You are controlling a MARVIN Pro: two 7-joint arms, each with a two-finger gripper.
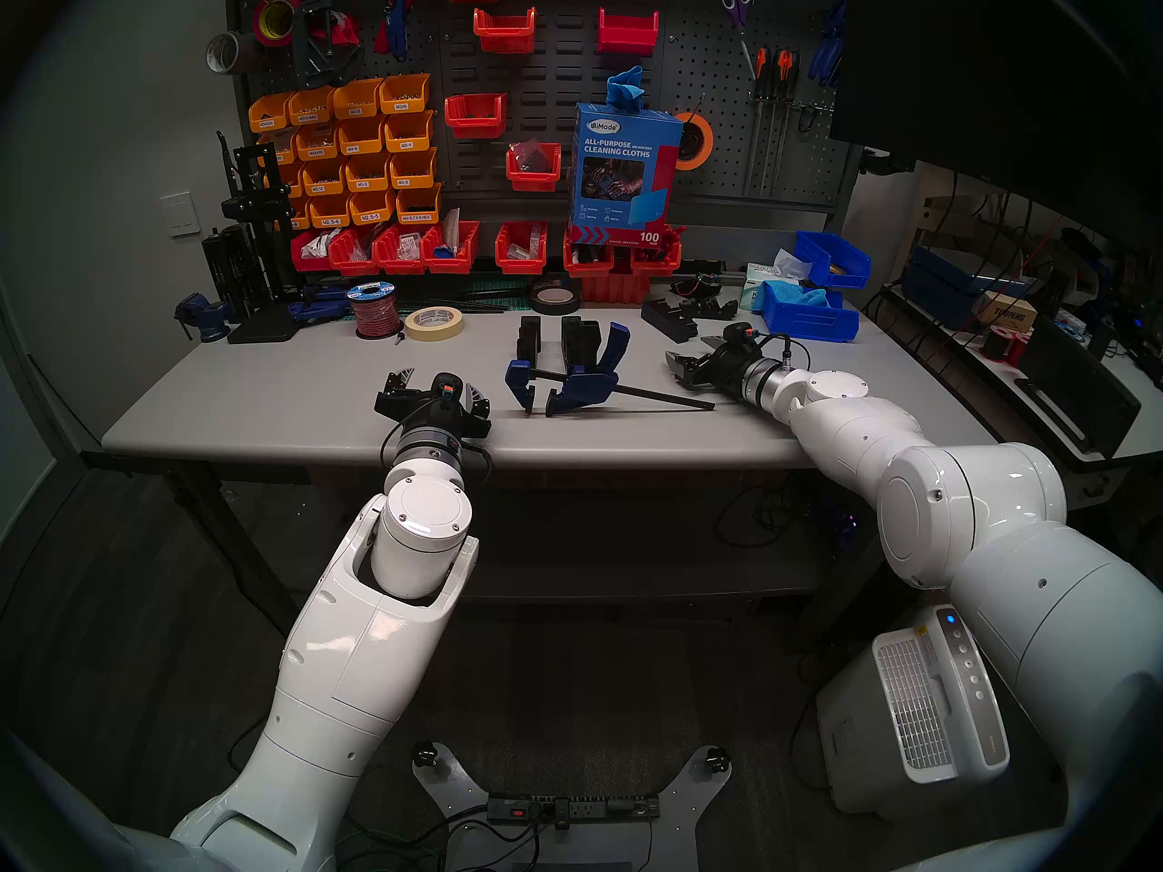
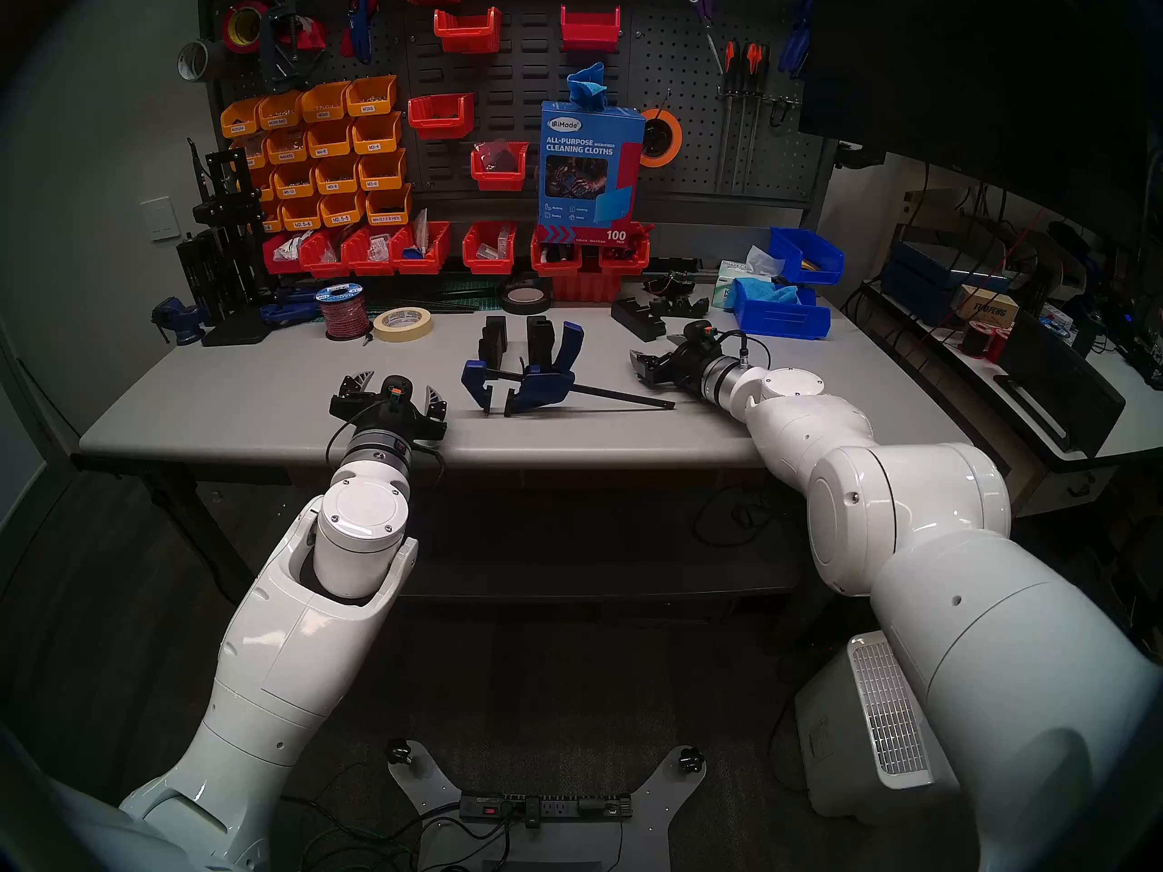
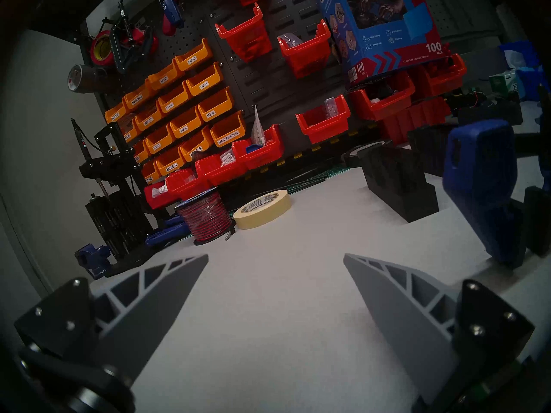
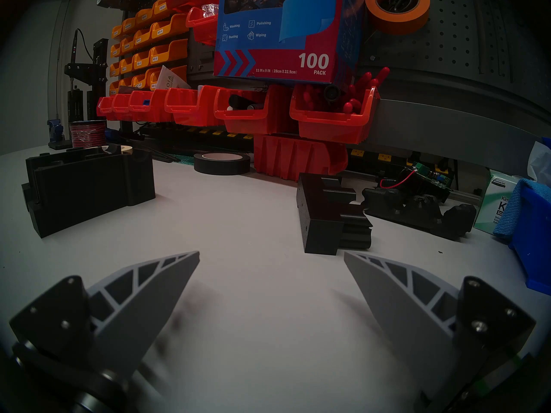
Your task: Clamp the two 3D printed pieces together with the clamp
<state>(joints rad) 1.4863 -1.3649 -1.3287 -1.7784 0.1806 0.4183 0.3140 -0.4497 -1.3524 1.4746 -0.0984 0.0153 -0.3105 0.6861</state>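
Observation:
The two 3D printed pieces, a left one and a right one, stand upright and apart at mid-table. The blue clamp lies just in front of them, its jaws toward my left and its black bar running right. My left gripper hovers open near the front edge, left of the clamp. My right gripper is open beyond the bar's end, pointing left. The left wrist view has its gripper empty, a piece and the clamp ahead right. The right wrist gripper is empty, a piece ahead left.
Larger black angular blocks sit behind my right gripper, with blue bins to their right. A masking tape roll, a wire spool, a black tape roll and a blue vise line the back. Red bins hang on the pegboard.

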